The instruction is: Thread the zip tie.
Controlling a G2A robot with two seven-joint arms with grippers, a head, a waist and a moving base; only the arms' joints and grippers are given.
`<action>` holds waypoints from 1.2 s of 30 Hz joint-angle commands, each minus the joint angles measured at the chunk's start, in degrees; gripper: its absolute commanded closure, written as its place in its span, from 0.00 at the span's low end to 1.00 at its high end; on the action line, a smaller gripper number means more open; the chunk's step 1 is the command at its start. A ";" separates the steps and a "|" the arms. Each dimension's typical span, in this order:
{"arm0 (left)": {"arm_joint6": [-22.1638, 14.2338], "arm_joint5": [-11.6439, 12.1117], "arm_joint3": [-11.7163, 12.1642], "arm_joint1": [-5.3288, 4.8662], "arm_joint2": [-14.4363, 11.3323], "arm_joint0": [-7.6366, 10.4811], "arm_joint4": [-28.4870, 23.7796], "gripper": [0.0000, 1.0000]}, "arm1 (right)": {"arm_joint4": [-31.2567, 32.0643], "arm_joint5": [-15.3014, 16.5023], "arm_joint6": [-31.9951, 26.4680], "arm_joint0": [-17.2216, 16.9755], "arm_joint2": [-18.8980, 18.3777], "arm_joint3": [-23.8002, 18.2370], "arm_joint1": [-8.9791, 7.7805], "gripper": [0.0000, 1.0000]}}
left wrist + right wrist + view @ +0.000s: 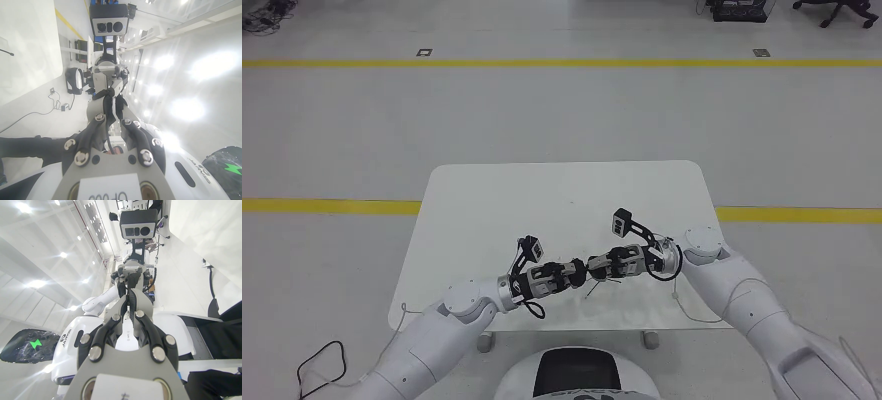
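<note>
Both grippers meet tip to tip well above the white table (542, 200), near its front edge. My left gripper (577, 269) comes in from the lower left and my right gripper (600, 266) from the right. A thin black zip tie (594, 283) spans between them, with a loose end hanging toward the table's front. In the left wrist view the left gripper (113, 99) is shut on the zip tie's strap (108, 130), which runs back between its fingers. In the right wrist view the right gripper (128, 295) is shut on the zip tie (129, 289), facing the other gripper.
The table's far half and both sides lie bare around the arms. Yellow floor lines (562, 63) run beyond the table. Each arm's wrist camera (622, 218) sticks up above its gripper.
</note>
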State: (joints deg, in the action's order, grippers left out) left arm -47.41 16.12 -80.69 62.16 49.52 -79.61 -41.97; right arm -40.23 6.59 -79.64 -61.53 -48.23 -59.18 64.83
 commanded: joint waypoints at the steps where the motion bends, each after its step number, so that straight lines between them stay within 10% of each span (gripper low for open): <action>1: 0.06 -0.05 -0.01 0.00 0.01 0.00 0.04 0.93 | 0.09 0.14 0.00 0.00 -0.03 -0.04 0.02 1.00; 27: 0.02 -0.15 0.35 0.09 0.07 0.05 0.05 1.00 | 0.55 0.65 0.00 -0.24 0.05 -1.12 -0.32 1.00; 28: 0.00 -0.10 0.37 0.09 0.07 0.04 0.07 1.00 | 0.30 0.59 0.00 -0.28 -0.04 -0.96 -0.31 0.82; 29: -0.04 -0.02 0.44 0.09 0.09 0.02 0.08 1.00 | 0.35 0.46 0.06 -0.24 -0.16 -0.75 -0.31 0.00; 36: 0.20 2.11 0.96 -0.04 0.71 -0.03 1.43 1.00 | 0.36 0.84 0.84 -0.50 -1.28 -0.53 -0.43 0.00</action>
State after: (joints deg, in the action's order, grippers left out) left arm -47.21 17.59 -79.80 62.17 50.05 -79.59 -40.99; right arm -39.93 7.29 -79.27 -61.91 -49.19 -59.71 64.46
